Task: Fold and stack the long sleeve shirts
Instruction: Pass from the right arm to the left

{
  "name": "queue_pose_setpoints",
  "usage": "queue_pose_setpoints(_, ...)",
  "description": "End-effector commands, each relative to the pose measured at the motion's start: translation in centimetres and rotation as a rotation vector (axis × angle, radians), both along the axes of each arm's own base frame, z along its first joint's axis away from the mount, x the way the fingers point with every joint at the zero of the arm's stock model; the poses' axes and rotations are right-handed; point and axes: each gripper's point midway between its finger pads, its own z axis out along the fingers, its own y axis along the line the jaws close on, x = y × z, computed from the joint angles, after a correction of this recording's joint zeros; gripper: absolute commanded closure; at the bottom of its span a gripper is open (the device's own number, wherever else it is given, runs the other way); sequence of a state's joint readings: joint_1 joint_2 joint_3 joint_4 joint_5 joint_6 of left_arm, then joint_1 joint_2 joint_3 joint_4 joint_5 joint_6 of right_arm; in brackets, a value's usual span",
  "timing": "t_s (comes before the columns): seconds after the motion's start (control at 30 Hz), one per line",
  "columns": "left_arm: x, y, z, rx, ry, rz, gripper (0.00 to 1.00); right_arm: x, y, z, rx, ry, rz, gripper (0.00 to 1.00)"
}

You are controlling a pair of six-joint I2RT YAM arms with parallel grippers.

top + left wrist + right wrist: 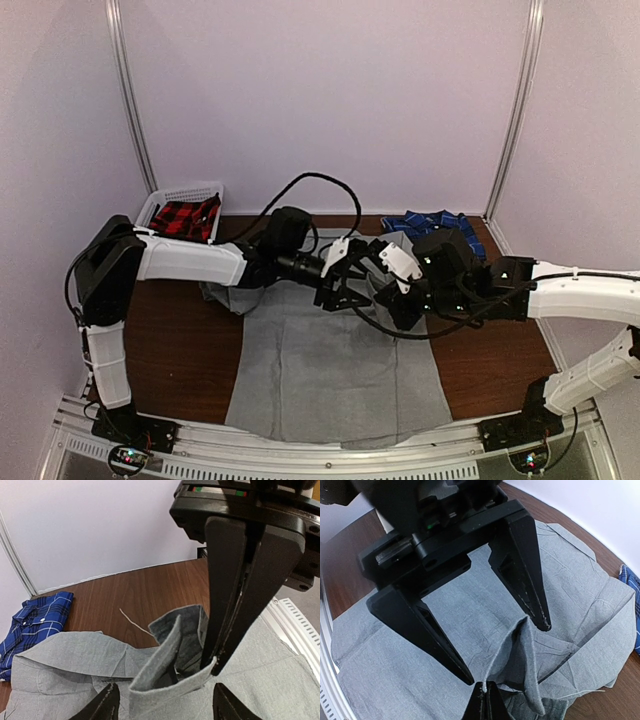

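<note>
The light grey long sleeve shirt lies spread over the middle of the table. A fold of its edge stands up near the collar end. My right gripper is shut on the edge of that raised fold, and in the left wrist view its fingers come down from above. My left gripper is open, its two fingertips straddling the fold without pinching it. Both grippers meet over the shirt's far part. The dark blue plaid shirt lies bunched at the back right.
A white basket holding red plaid cloth stands at the back left corner. Bare brown table shows on both sides of the grey shirt. A loose white thread lies on the wood. Walls and metal posts close in the back.
</note>
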State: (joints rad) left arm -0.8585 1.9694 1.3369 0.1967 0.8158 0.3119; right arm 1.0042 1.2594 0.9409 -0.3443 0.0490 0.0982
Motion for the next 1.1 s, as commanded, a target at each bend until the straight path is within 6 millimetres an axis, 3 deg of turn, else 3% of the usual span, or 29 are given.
queue_pose_setpoints(0.0, -0.1, -0.6, -0.2, -0.033, 0.013, -0.025, 0.36, -0.1, 0.2, 0.5, 0.02, -0.015, 0.003, 1.0)
queue_pose_setpoints(0.2, -0.1, -0.8, -0.4, -0.04, 0.016, -0.015, 0.41, -0.2, 0.0, 0.0, 0.009, -0.011, 0.0, 1.0)
queue_pose_setpoints(0.43, -0.4, -1.2, -0.2, -0.053, 0.033, -0.015, 0.54, 0.1, -0.1, 0.0, 0.006, -0.019, -0.013, 1.0)
queue_pose_setpoints(0.57, -0.7, -1.4, -0.7, -0.042, 0.06, -0.027, 0.7, 0.3, -0.1, 0.1, 0.004, -0.027, -0.024, 1.0)
queue_pose_setpoints(0.73, -0.7, -1.3, -1.0, -0.033, 0.085, -0.019, 0.99, 0.8, -0.6, 0.0, -0.006, -0.042, -0.062, 1.0)
queue_pose_setpoints(0.77, -0.6, -1.3, -1.0, -0.033, 0.089, -0.008, 1.0, 1.1, -0.8, 0.0, -0.011, -0.048, -0.078, 1.0)
queue_pose_setpoints(0.8, -0.4, -1.3, -0.8, -0.036, 0.092, 0.006, 1.0, 1.3, -1.0, 0.1, -0.01, -0.051, -0.098, 0.97)
queue_pose_setpoints(0.97, 1.4, -0.8, 0.7, -0.077, 0.124, 0.133, 1.0, 2.4, -2.9, 1.9, 0.031, -0.093, -0.238, 0.52)
queue_pose_setpoints(1.07, 3.4, 0.0, 2.4, -0.132, 0.185, 0.246, 1.0, 2.9, -4.5, 3.1, 0.074, -0.109, -0.339, 0.39)
